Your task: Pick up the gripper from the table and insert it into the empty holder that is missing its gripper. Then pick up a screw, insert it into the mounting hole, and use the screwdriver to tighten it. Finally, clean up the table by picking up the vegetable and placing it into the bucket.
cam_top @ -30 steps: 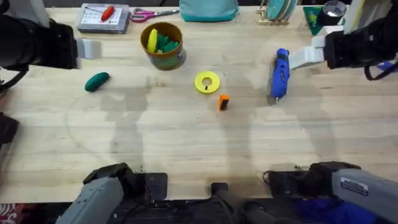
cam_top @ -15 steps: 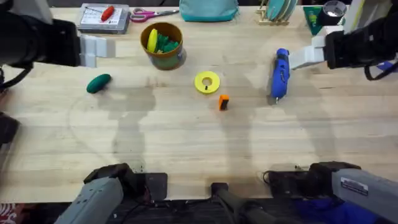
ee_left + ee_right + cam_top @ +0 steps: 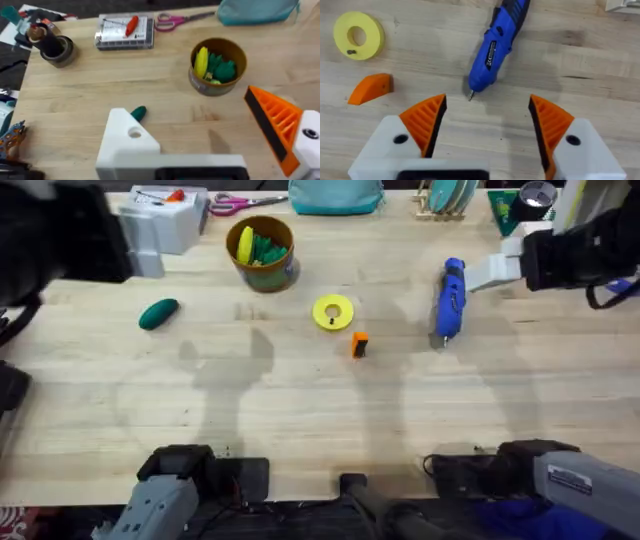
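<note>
Bright even light, soft shadows on table (image 3: 300, 410), left arm blurred.

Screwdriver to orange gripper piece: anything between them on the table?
Bare wood. In the overhead view nothing lies between the screwdriver and the gripper; the yellow ring sits off that line.

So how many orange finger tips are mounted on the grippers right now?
3: two on the right gripper, one per finger, and one on the left gripper; its other mount, the holder, is bare.

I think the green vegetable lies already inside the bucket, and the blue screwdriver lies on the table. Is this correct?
Not quite. The overhead view shows the vegetable lying on the table, apart from the bucket, not inside it. The screwdriver does lie on the table.
</note>
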